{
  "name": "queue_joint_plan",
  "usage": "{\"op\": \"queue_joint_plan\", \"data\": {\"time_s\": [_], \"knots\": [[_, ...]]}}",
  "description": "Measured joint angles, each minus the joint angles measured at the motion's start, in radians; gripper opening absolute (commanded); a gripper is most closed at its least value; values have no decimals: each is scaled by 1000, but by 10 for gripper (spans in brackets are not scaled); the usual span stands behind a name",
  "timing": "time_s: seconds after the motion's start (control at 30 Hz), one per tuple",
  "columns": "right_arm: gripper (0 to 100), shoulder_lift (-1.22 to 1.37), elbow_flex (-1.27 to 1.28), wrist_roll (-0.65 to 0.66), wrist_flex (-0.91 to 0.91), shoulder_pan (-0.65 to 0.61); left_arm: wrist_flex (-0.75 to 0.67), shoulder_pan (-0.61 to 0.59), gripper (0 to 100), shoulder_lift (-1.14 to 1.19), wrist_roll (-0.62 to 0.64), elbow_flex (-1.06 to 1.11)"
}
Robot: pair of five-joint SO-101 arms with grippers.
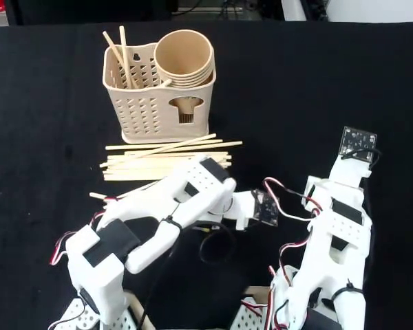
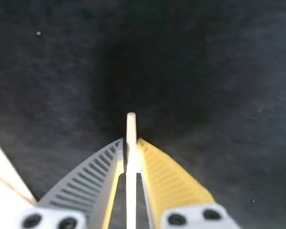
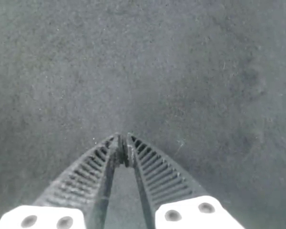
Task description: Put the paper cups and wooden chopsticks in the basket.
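Wooden and thin, a single chopstick [image 2: 131,125] is pinched between the closed fingers of the left gripper [image 2: 129,143]. Its blunt tip pokes out just past the fingertips, over the black tabletop [image 2: 219,57]. The right gripper [image 3: 120,143] is closed as well, with nothing between its fingers, above a bare patch of cloth.

From above, the loose pile of chopsticks [image 1: 164,162] lies just beside the left arm's wrist, between it and the basket [image 1: 134,118]. A few upright sticks [image 1: 124,55] stand in one compartment of the basket, and the stacked paper cups [image 1: 184,58] fill the other.

The held stick looks light and stiff, but smooth enough to roll or pivot in a two-finger pinch. A hold close to one end probably suits lowering it upright into the narrow compartment, though the long free part may swing. How much of the stick trails behind the fingers cannot be seen.

The sticks on the tabletop lie tight together, so taking one cleanly likely means closing on an end that juts out from the heap.
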Motion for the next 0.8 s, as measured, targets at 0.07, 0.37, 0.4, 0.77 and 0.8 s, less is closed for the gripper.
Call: {"op": "queue_joint_plan", "data": {"time_s": [0.07,0.37,0.4,0.77,0.8], "knots": [[18,0,0,0,0,0,31,0,29,2,14,-12],[18,0,0,0,0,0,176,9,29,-184,269,-60],[18,0,0,0,0,0,181,2,29,-226,301,-61],[18,0,0,0,0,0,101,-287,29,-689,537,-250],[18,0,0,0,0,0,72,-327,29,-715,583,-276]]}}
